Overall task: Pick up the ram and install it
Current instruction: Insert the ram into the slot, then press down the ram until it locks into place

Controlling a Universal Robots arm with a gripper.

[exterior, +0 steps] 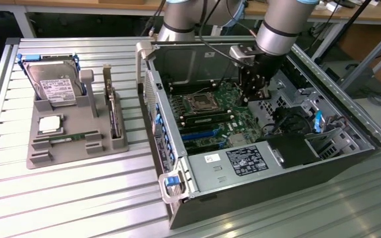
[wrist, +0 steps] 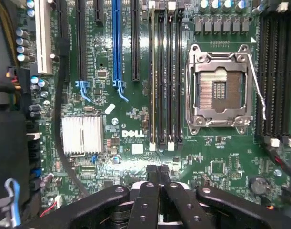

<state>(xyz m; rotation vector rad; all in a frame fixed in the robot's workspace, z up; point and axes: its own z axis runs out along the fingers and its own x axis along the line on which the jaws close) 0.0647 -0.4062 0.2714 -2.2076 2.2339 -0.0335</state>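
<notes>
My gripper (exterior: 254, 95) hangs inside the open computer case (exterior: 349, 134), just above the motherboard (wrist: 135, 124). Its black fingers (wrist: 150, 191) are pressed together with nothing between them. They stand in line with the bank of memory slots (wrist: 176, 81) beside the empty processor socket (wrist: 220, 88). One slot holds a long thin pale strip along its whole length, which looks like the ram (wrist: 156, 81) seen edge-on. The same stick shows as a green-and-black bar (exterior: 209, 118) below the socket in the exterior view. The gripper tips are apart from it.
On the exterior view's left, a grey tray (exterior: 45, 158) carries a hard drive (exterior: 55, 84), a square silver processor (exterior: 50, 124), an upright card (exterior: 114, 114) and a thin green strip (exterior: 71, 136) in its front slot. Cables, a heatsink (wrist: 82, 135) and the case walls crowd the gripper.
</notes>
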